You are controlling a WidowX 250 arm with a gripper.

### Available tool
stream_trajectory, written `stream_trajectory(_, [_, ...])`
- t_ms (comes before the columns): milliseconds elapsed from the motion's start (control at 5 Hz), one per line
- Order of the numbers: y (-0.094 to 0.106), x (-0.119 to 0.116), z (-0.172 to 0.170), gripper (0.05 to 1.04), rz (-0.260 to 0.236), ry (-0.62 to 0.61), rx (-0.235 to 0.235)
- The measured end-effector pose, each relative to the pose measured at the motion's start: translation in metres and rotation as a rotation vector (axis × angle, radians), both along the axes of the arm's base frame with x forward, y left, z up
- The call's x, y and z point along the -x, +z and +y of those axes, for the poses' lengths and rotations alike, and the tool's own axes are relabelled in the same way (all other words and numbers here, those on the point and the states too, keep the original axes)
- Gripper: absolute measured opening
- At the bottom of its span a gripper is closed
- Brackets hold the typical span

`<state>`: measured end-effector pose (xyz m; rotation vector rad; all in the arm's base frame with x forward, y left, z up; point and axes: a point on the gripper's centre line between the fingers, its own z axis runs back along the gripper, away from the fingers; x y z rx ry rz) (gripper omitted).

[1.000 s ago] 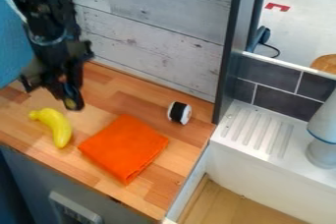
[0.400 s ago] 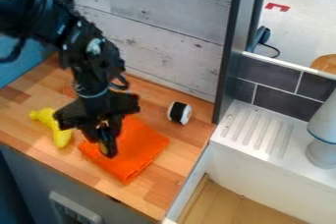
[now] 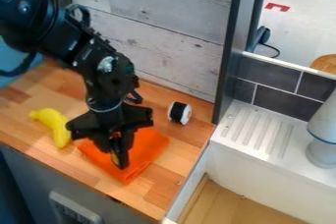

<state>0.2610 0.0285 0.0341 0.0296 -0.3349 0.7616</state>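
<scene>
One black tool [image 3: 118,159] hangs right over the folded orange cloth [image 3: 150,144], pointing down at its near, left-hand part, and whether it is released or clenched, I cannot tell. So how far along are we? The tool is at the cloth, that much is done; a grip or a lift is not something we can call, because the cloth lies low on the worktop [image 3: 160,188], its corners spread, and no raised edge can be made out. Contact between the two is too hard to judge from here. Over on the left of the view, the yellow banana [image 3: 56,126] rests just beside the cloth, untouched, while the small black-and-white piece [image 3: 179,113] sits near the wall panel [image 3: 167,46], apart from everything. I'd judge this as early work at the cloth.
</scene>
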Motion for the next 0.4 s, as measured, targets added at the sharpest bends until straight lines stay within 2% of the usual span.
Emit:
stream_trajectory(200, [-0.001,-0.0018,-0.0098,0.39,-0.015,-0.053,0.002])
stream_trajectory(400, [-0.0044,-0.0027,-0.0193,0.39,-0.009,-0.1,-0.004])
